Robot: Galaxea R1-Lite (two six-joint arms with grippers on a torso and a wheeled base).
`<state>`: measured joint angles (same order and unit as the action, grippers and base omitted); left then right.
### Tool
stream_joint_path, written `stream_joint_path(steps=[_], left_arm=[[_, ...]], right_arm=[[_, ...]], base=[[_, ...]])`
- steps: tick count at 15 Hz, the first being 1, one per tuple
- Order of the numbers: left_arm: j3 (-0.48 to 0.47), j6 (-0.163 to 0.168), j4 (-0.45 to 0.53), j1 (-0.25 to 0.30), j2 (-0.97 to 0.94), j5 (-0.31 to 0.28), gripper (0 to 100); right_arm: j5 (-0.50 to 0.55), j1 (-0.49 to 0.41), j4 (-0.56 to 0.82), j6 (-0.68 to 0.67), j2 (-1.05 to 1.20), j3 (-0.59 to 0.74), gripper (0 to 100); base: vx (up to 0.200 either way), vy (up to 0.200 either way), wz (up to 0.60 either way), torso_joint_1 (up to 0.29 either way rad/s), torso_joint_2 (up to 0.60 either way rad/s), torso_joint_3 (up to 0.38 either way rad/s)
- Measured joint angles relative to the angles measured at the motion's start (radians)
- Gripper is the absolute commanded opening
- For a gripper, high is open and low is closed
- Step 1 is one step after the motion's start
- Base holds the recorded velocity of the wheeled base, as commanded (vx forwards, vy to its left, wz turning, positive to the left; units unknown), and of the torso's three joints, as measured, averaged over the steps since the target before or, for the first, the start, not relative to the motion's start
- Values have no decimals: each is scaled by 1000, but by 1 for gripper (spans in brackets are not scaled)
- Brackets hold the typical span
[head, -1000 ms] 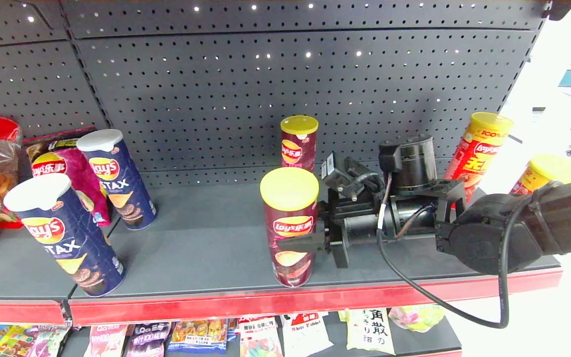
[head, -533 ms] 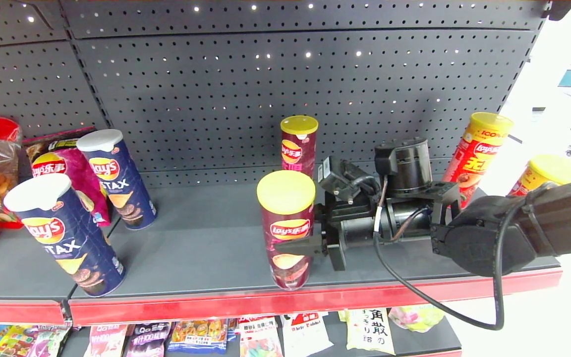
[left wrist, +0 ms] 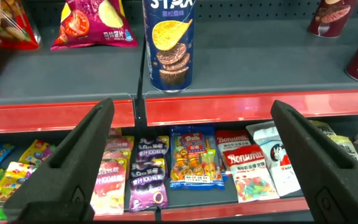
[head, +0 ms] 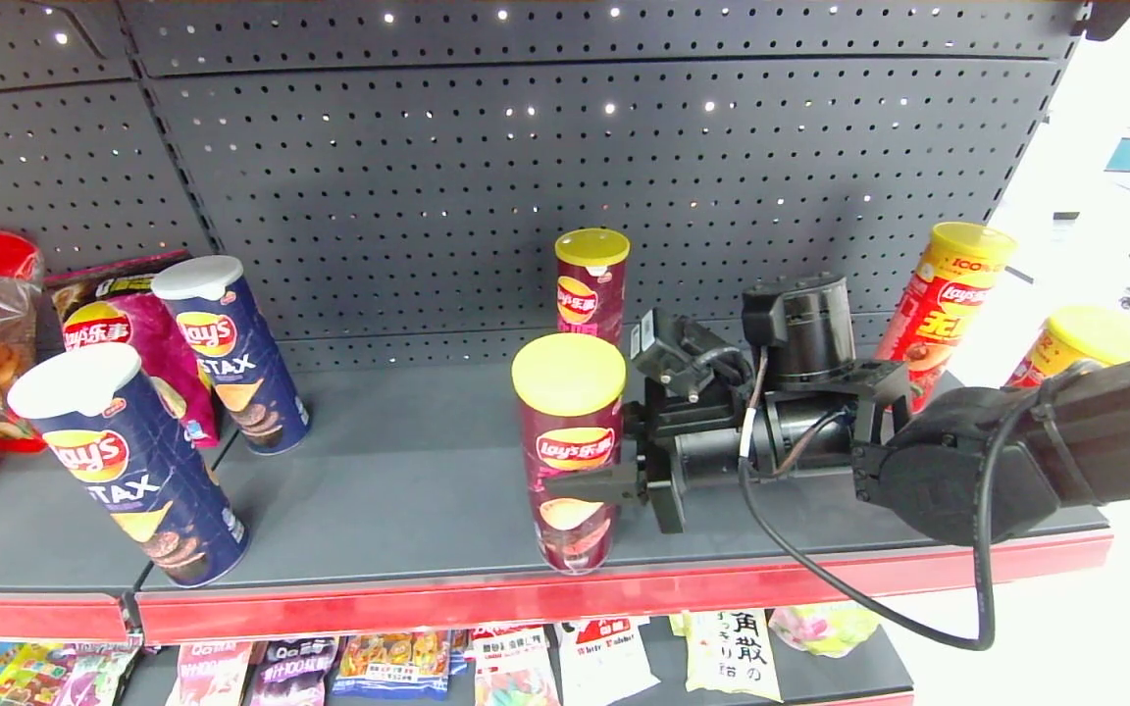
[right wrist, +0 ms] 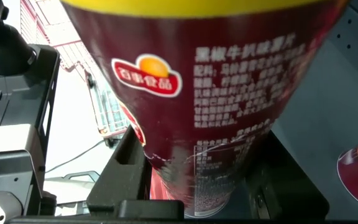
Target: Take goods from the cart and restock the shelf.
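Left pincer [left wrist: 191, 107] is wide open with nothing in it. It's parked in front of the red lip [left wrist: 229, 102], and the snack packets [left wrist: 194, 158] lie below that lip.

Right pincer [head: 592, 478] is clamped on the maroon can [head: 570, 451] at mid-body. The can is upright, just behind the red lip [head: 526, 598]. Its base looks at deck level, but I can't confirm contact.

Along the lip to my left, a blue can [head: 128, 461] also stands just behind it. A second maroon can [head: 591, 284] is well behind the lip, in line with mine and close to the pegboard [head: 526, 196].

My read on the step: set-down phase, with the can delivered but not released.

The next move needs:
- the base seated flat before I let go
- maybe a push deeper first, since the can is tight to the lip
- the jaws spread fully, then a straight retreat without dragging the can's side

The risk is that a nudge toward the lip tips the can off the front.
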<state>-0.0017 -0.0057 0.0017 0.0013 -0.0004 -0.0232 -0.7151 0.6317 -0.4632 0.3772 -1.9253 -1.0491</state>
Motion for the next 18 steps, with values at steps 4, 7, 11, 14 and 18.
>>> stream_joint_path(steps=[4,7,11,14,18], left_arm=[[0,0,0,0,0,0,100],[0,0,0,0,0,0,100],[0,0,0,0,0,0,100],[0,0,0,0,0,0,100],[0,0,0,0,0,0,100]], right_arm=[[0,0,0,0,0,2,0],[8,3,0,0,0,2,0],[10,4,0,-4,1,4,0],[12,6,3,-5,1,5,100],[17,7,5,-6,1,5,100]], base=[[0,0,0,0,0,0],[0,0,0,0,0,0],[0,0,0,0,0,0],[0,0,0,0,0,0],[0,0,0,0,0,0]])
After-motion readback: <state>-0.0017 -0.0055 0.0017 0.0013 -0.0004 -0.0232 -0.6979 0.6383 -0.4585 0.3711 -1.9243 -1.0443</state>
